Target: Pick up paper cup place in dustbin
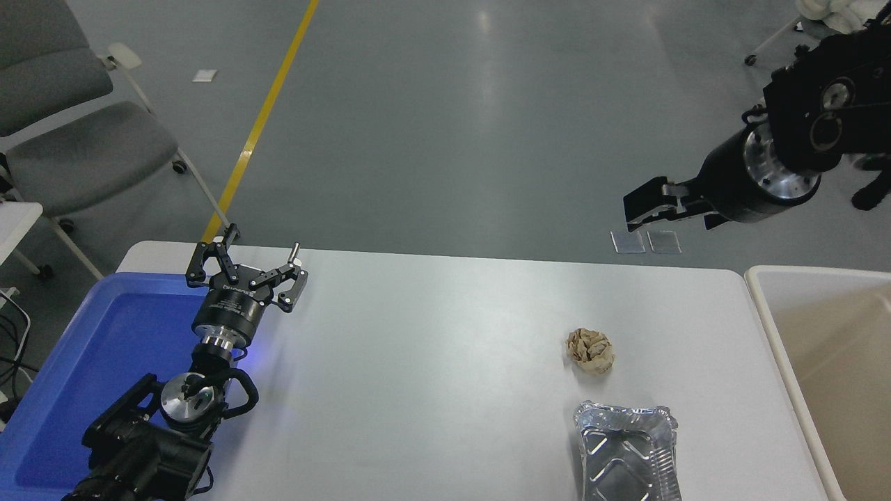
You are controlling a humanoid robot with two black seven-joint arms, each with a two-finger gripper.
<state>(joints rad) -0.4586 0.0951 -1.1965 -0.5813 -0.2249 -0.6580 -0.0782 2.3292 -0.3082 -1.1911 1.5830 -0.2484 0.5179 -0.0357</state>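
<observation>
Found no paper cup on the table point(431, 348) (likely inside the dustbin point(760, 300) at four o'clock), saw the right gripper point(637, 209) at two o'clock empty, spread unclear, left gripper point(263, 242) parked wide at eight o'clock, judged the right gripper was coming in towards the table.

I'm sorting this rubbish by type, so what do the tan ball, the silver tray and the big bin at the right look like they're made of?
The tan ball looks like crumpled paper: matte, with deep irregular creases. The silver tray appears to be thin aluminium foil, shiny with pressed ribs and a wrinkled rim. The bin seems to be moulded plastic, judging by its smooth off-white rounded rim, though that look leaves it open.
</observation>
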